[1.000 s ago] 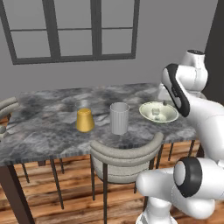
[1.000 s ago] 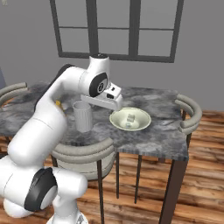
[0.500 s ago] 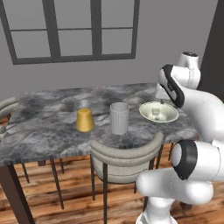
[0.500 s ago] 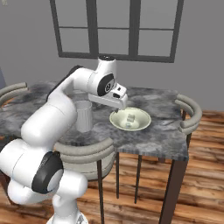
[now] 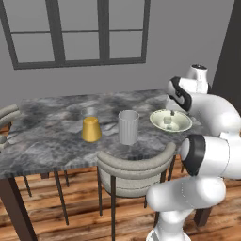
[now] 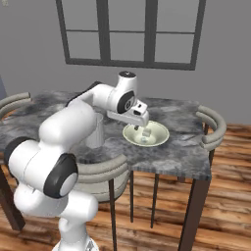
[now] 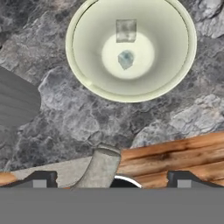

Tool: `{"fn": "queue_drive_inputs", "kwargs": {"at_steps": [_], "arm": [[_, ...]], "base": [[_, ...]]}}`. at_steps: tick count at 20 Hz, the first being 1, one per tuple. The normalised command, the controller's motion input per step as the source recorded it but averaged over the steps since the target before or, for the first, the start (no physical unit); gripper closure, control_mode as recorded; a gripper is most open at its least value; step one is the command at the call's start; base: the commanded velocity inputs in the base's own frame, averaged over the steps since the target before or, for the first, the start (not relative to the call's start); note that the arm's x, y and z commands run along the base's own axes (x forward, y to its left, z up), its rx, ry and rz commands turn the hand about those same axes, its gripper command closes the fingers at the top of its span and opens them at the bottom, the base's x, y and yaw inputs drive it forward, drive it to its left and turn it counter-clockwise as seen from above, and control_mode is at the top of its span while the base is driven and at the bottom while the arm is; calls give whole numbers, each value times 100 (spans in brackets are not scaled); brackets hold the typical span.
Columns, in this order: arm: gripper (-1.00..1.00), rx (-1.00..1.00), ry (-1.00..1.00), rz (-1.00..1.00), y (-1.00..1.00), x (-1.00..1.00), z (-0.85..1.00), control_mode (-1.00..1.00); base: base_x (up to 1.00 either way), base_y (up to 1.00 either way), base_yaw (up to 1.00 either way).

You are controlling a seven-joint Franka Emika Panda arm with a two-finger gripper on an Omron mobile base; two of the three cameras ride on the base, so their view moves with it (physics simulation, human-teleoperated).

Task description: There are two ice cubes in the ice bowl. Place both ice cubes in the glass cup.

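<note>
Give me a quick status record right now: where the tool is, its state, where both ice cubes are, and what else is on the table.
tool: open, empty, above the near rim of the ice bowl
ice cubes: both in the bowl; one at the centre, one on the inner slope
glass cup: upright on the marble table, beside the bowl, no ice seen in it
yellow cup: upside down, on the glass cup's far side from the bowl
task progress: no cube moved yet

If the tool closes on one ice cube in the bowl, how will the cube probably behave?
The ice cube looks small and glossy, so it probably slips easily. It lies on the ice bowl's sloped inner wall, so a push may send it sliding toward the middle. Likely light and stiff.
</note>
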Motion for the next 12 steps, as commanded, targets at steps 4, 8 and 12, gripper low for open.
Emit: {"fn": "queue_drive_inputs", "kwargs": {"at_steps": [4, 8, 12], "arm": [[-100, 0, 0, 0, -14, 39, -34, -100], [-100, 0, 0, 0, -8, 44, -32, -100], [-100, 0, 0, 0, -8, 46, -34, -100]], "base": [[0, 0, 0], [0, 0, 0], [0, 0, 0]]}}
